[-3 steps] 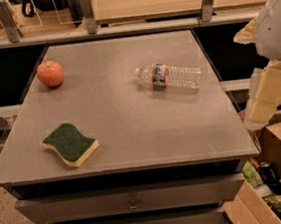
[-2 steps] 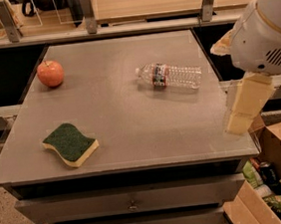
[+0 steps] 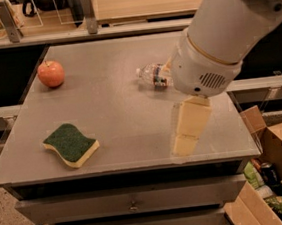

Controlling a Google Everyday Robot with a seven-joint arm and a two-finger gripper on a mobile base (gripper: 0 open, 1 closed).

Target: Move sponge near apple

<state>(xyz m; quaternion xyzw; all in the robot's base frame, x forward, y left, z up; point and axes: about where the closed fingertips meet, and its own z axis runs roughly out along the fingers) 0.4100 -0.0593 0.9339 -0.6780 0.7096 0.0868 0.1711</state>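
The sponge (image 3: 71,144), dark green on top over pale yellow foam with wavy edges, lies flat near the table's front left corner. The red-orange apple (image 3: 51,73) stands at the far left of the table, well behind the sponge. My gripper (image 3: 188,132), with pale yellow fingers hanging from the big white arm (image 3: 223,35), hovers over the front right part of the table, far to the right of the sponge. It holds nothing.
A clear plastic bottle (image 3: 153,75) lies on its side mid-table, partly hidden behind my arm. The grey table (image 3: 121,111) has drawers below. An open cardboard box (image 3: 273,171) with clutter stands at the lower right. A wooden counter runs behind.
My arm has swung in from the right edge to over the table's front right, and now covers part of the bottle. Sponge, apple and bottle have not moved.
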